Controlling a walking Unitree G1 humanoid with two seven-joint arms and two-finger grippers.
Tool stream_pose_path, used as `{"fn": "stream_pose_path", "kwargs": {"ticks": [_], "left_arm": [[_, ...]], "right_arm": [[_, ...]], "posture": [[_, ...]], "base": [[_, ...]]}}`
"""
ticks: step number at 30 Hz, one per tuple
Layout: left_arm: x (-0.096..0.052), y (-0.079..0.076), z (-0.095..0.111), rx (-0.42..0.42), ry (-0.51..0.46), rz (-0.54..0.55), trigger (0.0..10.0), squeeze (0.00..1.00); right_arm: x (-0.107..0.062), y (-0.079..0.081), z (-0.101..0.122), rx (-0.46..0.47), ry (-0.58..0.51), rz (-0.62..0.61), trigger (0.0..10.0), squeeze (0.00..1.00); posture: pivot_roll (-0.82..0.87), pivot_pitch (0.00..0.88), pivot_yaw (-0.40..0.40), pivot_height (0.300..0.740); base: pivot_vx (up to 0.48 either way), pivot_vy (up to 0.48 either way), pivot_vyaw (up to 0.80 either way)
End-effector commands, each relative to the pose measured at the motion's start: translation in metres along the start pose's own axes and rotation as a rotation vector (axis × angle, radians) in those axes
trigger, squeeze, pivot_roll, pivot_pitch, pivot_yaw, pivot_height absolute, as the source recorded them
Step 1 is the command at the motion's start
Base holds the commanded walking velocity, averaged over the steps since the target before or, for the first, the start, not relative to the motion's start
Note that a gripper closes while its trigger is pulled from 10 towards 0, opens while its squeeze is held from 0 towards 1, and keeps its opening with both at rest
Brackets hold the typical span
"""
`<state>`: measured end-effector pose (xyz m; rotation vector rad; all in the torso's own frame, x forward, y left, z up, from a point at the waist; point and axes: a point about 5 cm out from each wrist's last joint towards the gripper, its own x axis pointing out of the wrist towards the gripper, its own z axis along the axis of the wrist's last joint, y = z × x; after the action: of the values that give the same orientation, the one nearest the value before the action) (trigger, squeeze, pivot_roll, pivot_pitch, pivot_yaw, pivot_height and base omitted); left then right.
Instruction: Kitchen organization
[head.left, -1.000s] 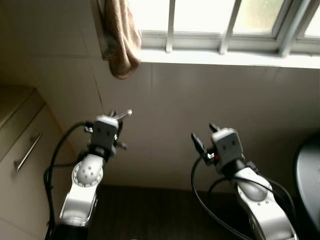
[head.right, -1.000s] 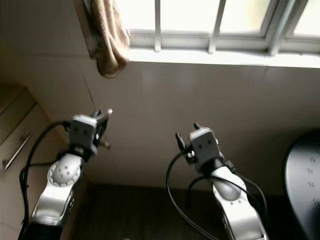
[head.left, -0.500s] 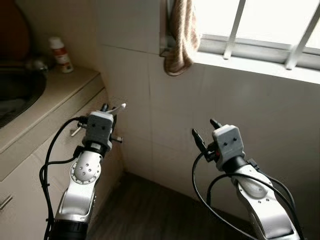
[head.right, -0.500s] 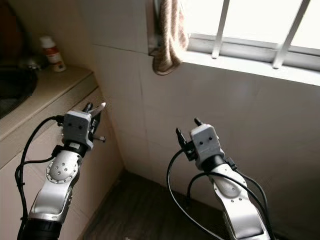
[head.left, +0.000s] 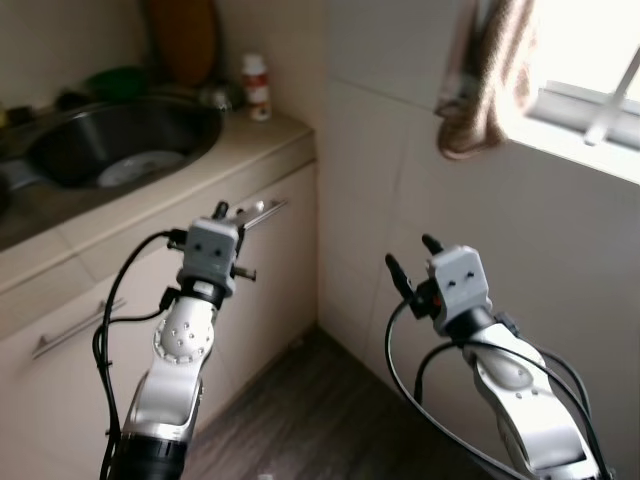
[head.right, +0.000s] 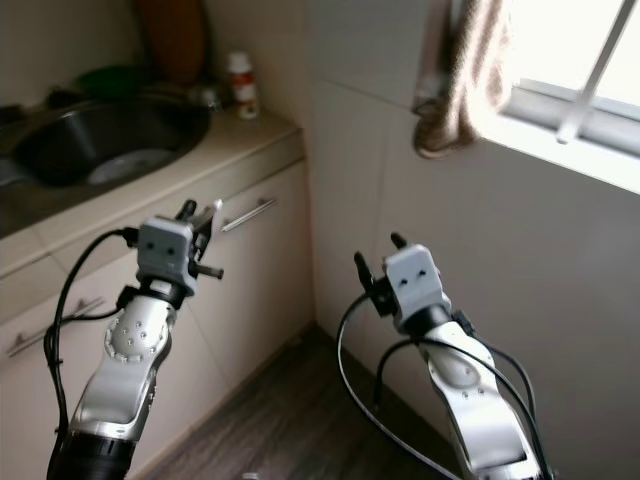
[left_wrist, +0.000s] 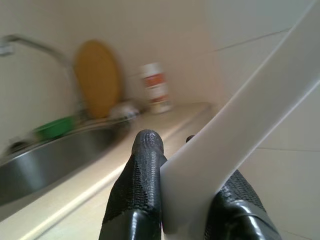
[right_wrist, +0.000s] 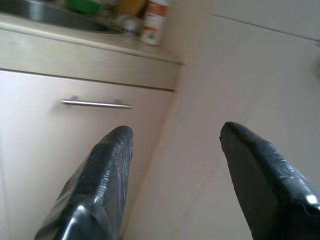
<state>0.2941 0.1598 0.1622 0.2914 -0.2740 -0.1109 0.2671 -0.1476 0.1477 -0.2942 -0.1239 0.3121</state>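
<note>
spread black fingers frame bare wall.

No text, brand, number or sign is showing clearly enough to read. The white bottle standing on the desk is wearing a red-orange label, but in both eye views it is appearing too small to make out any print. In the left wrist view the same bottle is coming through blurred, its label showing as bands of colour with no letters resolving. In the right wrist view it is sitting at the edge, and its label is likewise staying illegible.
</note>
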Motion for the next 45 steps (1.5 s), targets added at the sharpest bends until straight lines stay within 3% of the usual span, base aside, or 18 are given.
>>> {"fn": "stream_pose_path", "kwargs": {"ticks": [1, 10, 23, 30, 36, 45], "left_arm": [[0.0, 0.006, 0.002, 0.016, -0.01, 0.019, 10.0, 0.0], [0.005, 0.011, 0.012, 0.013, -0.067, 0.053, 10.0, 0.0], [0.006, 0.012, 0.016, -0.018, -0.094, 0.061, 10.0, 0.0], [0.011, 0.01, 0.022, -0.036, -0.126, 0.061, 10.0, 0.0], [0.012, 0.011, 0.026, -0.036, -0.146, 0.06, 10.0, 0.0], [0.015, 0.011, 0.032, -0.044, -0.176, 0.064, 10.0, 0.0]], "right_arm": [[0.003, 0.002, 0.003, 0.006, -0.017, 0.003, 10.0, 0.0], [0.006, -0.004, 0.008, 0.018, -0.061, -0.038, 10.0, 0.0], [0.008, -0.003, 0.009, 0.065, -0.071, -0.042, 10.0, 0.0], [0.015, 0.004, 0.016, -0.038, -0.102, 0.004, 10.0, 0.0], [0.018, 0.0, 0.017, 0.045, -0.107, -0.022, 10.0, 0.0], [0.021, -0.003, 0.021, 0.041, -0.129, -0.023, 10.0, 0.0]], "posture": [[0.02, 0.0, -0.028, 0.74], [0.02, 0.0, -0.028, 0.74], [0.02, 0.0, -0.03, 0.74], [0.02, 0.0, -0.027, 0.74], [0.03, 0.0, -0.029, 0.74], [0.02, 0.0, -0.032, 0.74]], "base": [[0.0, 0.0, 0.8], [0.0, 0.0, 0.8], [0.0, 0.0, 0.0], [0.138, 0.0, 0.46], [0.255, 0.0, 0.53], [0.281, 0.0, 0.0]]}}
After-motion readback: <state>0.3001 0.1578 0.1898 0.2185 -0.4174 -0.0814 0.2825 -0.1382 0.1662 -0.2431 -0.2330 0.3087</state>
